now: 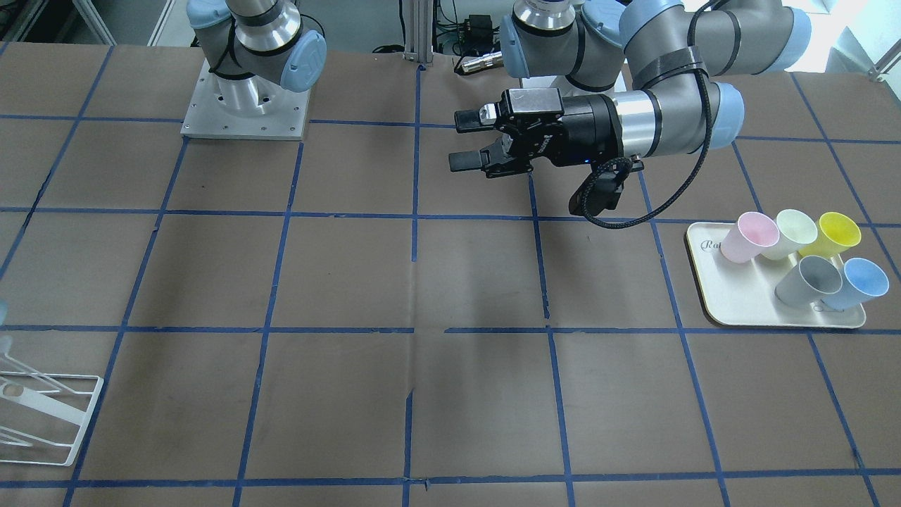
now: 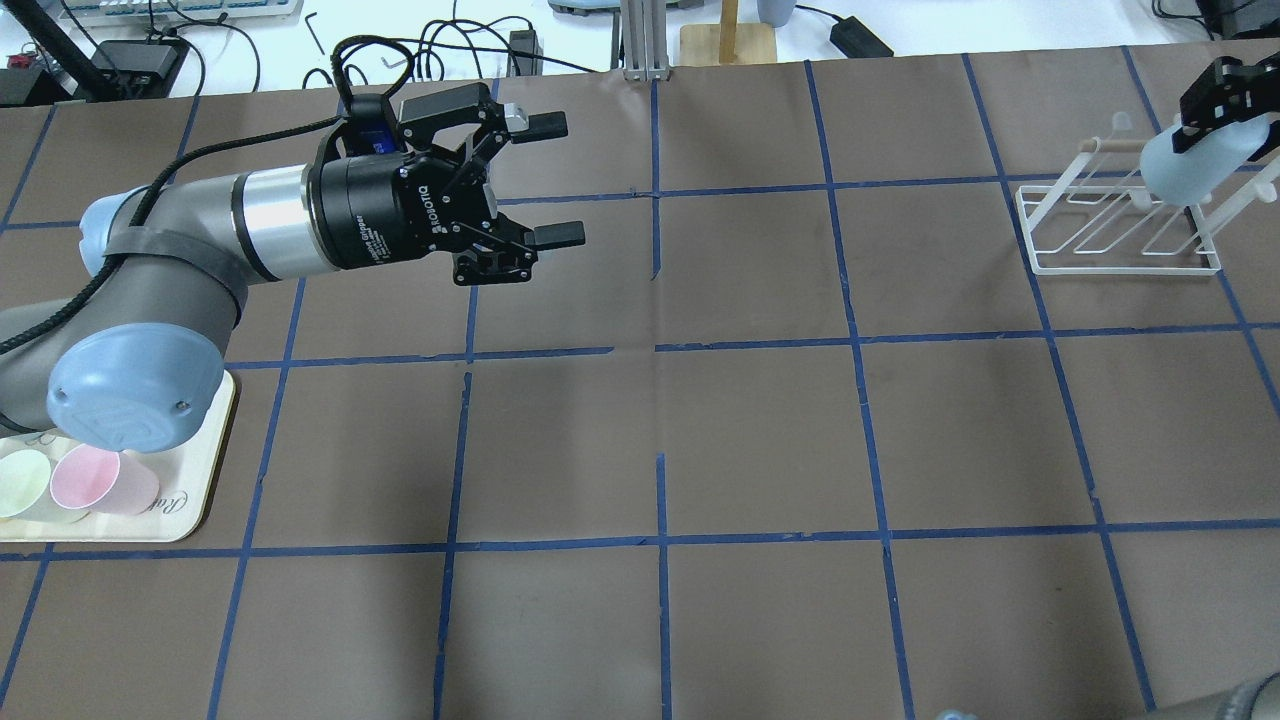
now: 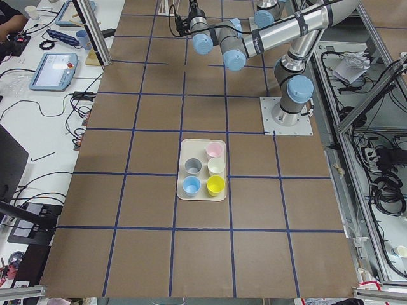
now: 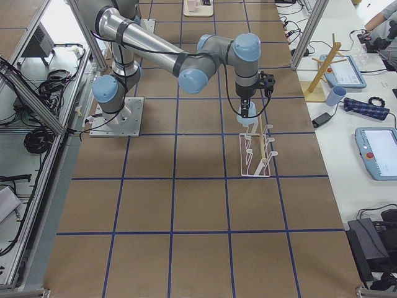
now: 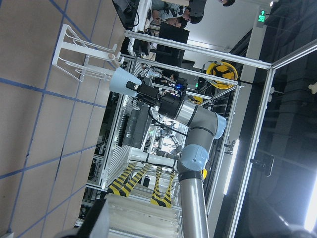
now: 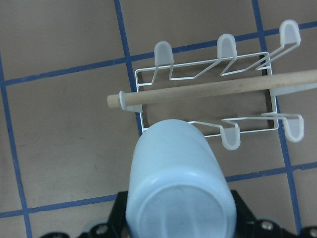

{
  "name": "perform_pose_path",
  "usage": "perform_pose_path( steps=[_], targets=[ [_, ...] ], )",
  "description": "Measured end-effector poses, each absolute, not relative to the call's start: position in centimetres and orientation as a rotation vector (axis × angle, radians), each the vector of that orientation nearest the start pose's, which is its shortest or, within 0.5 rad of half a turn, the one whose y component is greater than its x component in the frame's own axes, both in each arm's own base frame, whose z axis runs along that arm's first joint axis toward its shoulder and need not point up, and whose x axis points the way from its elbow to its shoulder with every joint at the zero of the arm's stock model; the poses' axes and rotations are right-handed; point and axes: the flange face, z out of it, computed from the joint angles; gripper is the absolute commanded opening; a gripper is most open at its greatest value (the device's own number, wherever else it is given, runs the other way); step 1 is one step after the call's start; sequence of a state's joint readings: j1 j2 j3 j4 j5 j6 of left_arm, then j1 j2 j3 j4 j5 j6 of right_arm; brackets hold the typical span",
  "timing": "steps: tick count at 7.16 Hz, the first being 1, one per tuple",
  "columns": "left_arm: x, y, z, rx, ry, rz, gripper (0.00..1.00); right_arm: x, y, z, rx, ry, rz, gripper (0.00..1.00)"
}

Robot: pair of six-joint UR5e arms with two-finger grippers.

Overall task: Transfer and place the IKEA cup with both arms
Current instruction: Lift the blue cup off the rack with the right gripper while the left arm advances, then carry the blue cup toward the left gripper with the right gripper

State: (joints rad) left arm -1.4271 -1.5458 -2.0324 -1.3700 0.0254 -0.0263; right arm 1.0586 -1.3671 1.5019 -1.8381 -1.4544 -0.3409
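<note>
Front-facing: left gripper (image 1: 466, 141) at upper centre, horizontal, fingers spread, nothing between them. Tray (image 1: 732, 310) at right edge carries pink, cream, yellow and grey cups plus a second blue cup (image 1: 857, 283). White wire rack (image 1: 53, 415) at lower left.

Overhead: right gripper (image 2: 1198, 132) in upper right corner, clamped on the IKEA cup (image 2: 1170, 168), which hangs over the rack's far end by the wooden dowel (image 2: 1125, 143).

Exterior right: cup just under the near arm's gripper, centre right, directly above the rack.

Left wrist: cup at upper left, mouth toward the rack, base end in the gripper.

Right wrist: cup base fills lower centre, with dowel and rack prongs beyond. Cup-to-rack contact: can't tell.
</note>
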Motion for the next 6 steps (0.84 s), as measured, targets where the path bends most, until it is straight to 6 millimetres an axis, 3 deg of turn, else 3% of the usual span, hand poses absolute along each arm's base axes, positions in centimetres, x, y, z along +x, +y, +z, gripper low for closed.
perform_pose_path(
  steps=[1,3,6],
  targets=[
    [-17.3,-46.8,39.7,0.301,-1.567,-0.1,1.0,-14.1,-57.3,46.4,0.22,3.033,-0.276,0.51],
    [-19.1,-46.2,40.0,0.263,-1.572,-0.122,1.0,-7.4,-56.2,49.4,0.101,2.87,-0.311,0.47],
    [-19.5,-46.1,40.6,0.257,-1.572,-0.126,1.0,3.6,-56.0,50.8,-0.127,2.541,-0.333,0.44]
  ],
)
